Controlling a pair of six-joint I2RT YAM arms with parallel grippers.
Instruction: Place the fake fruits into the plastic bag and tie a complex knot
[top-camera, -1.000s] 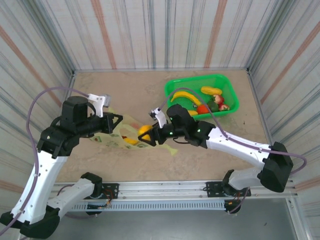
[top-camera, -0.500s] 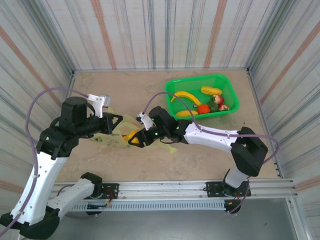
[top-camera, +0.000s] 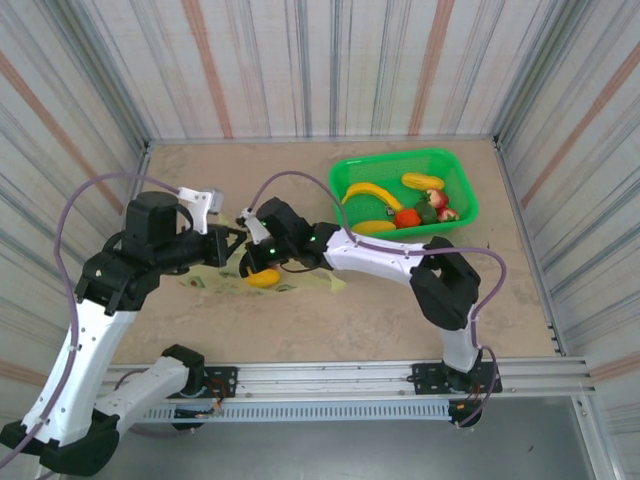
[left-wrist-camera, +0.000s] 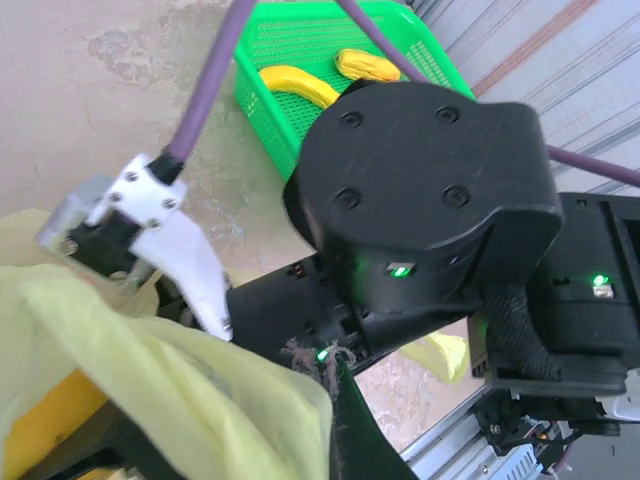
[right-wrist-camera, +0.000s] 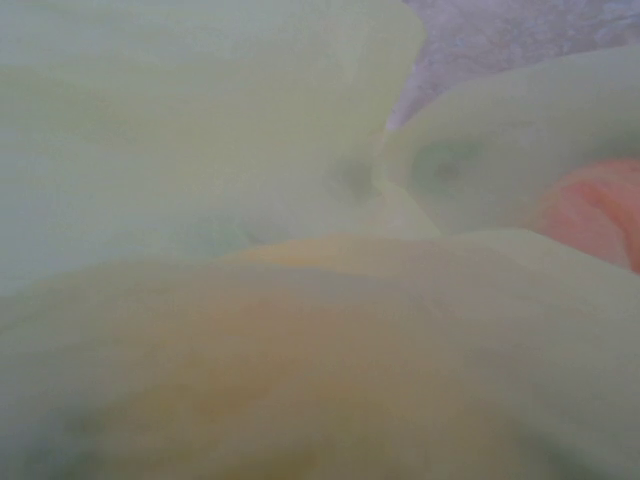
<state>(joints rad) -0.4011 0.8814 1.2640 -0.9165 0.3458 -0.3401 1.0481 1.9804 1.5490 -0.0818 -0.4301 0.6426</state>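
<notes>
Plastic bag (top-camera: 210, 281) lies left of centre on the tabletop, well short of the far edge. Its long axis runs left to right, roughly parallel to the near edge. A pointed corner trails toward the right, and the film is crumpled and partly lifted at mid-length.

Left gripper (top-camera: 228, 246) sits at the raised lip, fingers closed on the bag's film. In the left wrist view the yellow plastic drapes right up against one dark finger (left-wrist-camera: 345, 425).

Right gripper (top-camera: 252, 262) is pushed into the lifted opening from the right side, its arm stretched across the table. Fingers are buried in plastic, and they are wide apart.

A yellow fruit (top-camera: 264, 278) lies inside the bag, just beside the right gripper on the near side; contact unclear.

Right wrist view is blurred pale film, with an orange-yellow mass low and a reddish patch (right-wrist-camera: 600, 210) at the right edge.

Green basket (top-camera: 400, 156) stands near the far right corner, well apart from the bag, holding a banana (top-camera: 370, 190) and other fruits.
</notes>
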